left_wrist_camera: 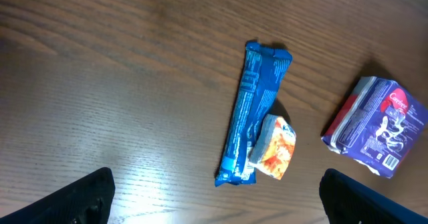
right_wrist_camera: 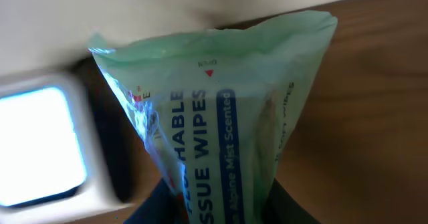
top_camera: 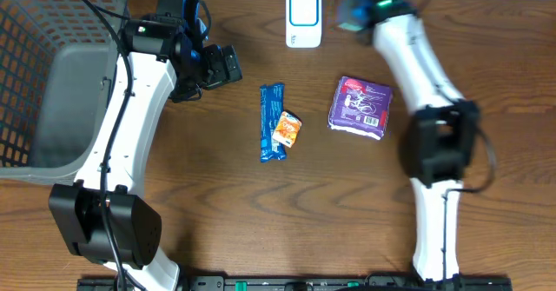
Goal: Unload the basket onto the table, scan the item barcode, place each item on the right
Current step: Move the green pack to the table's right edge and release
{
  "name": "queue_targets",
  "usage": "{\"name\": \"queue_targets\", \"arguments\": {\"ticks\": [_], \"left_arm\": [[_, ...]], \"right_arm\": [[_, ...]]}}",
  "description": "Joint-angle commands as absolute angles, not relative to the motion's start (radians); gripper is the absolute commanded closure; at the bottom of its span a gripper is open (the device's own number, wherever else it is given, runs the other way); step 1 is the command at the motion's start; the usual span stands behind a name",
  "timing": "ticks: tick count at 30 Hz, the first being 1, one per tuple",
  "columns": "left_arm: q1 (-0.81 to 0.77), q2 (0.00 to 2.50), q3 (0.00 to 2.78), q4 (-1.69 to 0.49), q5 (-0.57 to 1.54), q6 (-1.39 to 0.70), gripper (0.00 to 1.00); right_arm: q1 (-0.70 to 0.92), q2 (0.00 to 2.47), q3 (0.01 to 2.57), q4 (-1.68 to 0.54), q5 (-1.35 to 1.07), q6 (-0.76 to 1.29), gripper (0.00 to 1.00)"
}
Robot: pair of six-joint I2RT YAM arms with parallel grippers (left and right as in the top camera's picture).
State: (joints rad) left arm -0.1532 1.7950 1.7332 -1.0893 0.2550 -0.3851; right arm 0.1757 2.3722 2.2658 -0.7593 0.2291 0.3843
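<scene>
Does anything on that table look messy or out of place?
Only mildly: the orange packet rests tilted against the blue wrapper, overlapping its edge rather than lying flat by itself. Nothing looks spilled or torn.

Left arm [top_camera: 130, 117] and right arm [top_camera: 417, 56]: white shells, chunky black joints. Black cable runs along the left one, left gripper [top_camera: 228, 65] is all black.

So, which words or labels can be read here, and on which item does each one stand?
"HABLE": on the green wipes pack, first letters hidden.
"SSUE WIPES": same pack, start hidden.
"Alpine Mist Scented": same pack, small print below.
On the purple pack, the logo and print are too blurred to read.
On the blue bar, the print is too small.
On the orange packet, nothing is readable.
</scene>
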Motion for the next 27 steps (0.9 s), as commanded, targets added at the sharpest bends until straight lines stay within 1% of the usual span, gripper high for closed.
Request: {"name": "queue_targets", "arguments": {"ticks": [1,7,10,18,19,20,21,22,23,24,25,26,27], "left_arm": [[-0.150,1.797,1.738,-1.091,0.241,-0.376,0.02],[-0.150,1.797,1.738,-1.091,0.241,-0.376,0.02],[-0.150,1.797,1.738,-1.091,0.241,-0.376,0.02],[-0.150,1.797,1.738,-1.091,0.241,-0.376,0.02],[-0.150,1.797,1.738,-1.092,0.241,-0.376,0.02],[-0.150,1.797,1.738,-1.092,0.241,-0.376,0.02],[-0.150,1.797,1.738,-1.092,0.241,-0.376,0.02],[-0.150,1.797,1.738,-1.091,0.241,-0.376,0.02],[-0.150,1.797,1.738,-1.091,0.241,-0.376,0.02],[-0.150,1.797,1.738,-1.091,0.241,-0.376,0.02],[-0.150,1.797,1.738,-1.091,0.241,-0.376,0.02],[-0.150,1.797,1.738,-1.092,0.241,-0.376,0.02],[-0.150,1.797,1.738,-1.091,0.241,-0.376,0.02]], "right_arm": [[0.053,2.262,2.289,-0.819,0.253,0.429,0.99],[-0.174,2.272,2.289,-1.025,0.265,0.427,0.99],[-0.273,2.297,2.285,-1.096,0.264,0.391,0.99],[-0.482,2.368,2.274,-1.154,0.261,0.288,0.99],[-0.503,2.371,2.274,-1.154,0.260,0.282,0.97],[-0.521,2.376,2.274,-1.154,0.260,0.282,0.94],[-0.541,2.376,2.274,-1.155,0.260,0.283,0.85],[-0.557,2.376,2.273,-1.156,0.260,0.283,0.80],[-0.576,2.376,2.273,-1.156,0.260,0.283,0.70],[-0.596,2.376,2.273,-1.156,0.257,0.283,0.46],[-0.609,2.376,2.273,-1.157,0.256,0.283,0.26],[-0.620,2.376,2.273,-1.163,0.253,0.283,0.01],[-0.629,2.376,2.273,-1.168,0.251,0.284,0.01]]}}
